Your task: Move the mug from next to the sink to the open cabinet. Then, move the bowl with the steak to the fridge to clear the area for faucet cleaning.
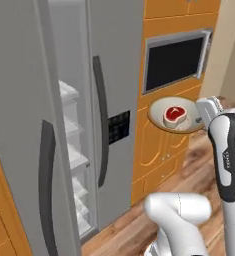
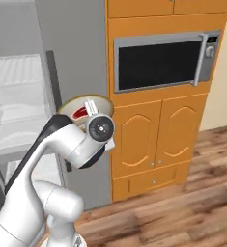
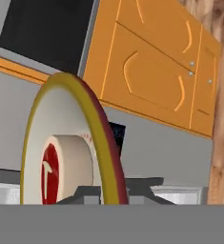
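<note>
The pincer [image 3: 101, 193] is gripping the bowl's [image 1: 161, 107] rim, its tips mostly hidden; the steak [image 1: 174, 114] is sitting inside, near the fridge [image 1: 69, 125].

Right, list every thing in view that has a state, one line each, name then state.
fridge: left door swung open, white shelves showing; right door shut.
bowl: lifted off any surface, gripped at its rim, level, outside the fridge.
steak: lying in the bowl.
gripper: shut on the bowl's rim.
microwave: door shut.
base cabinets: doors shut.
</note>
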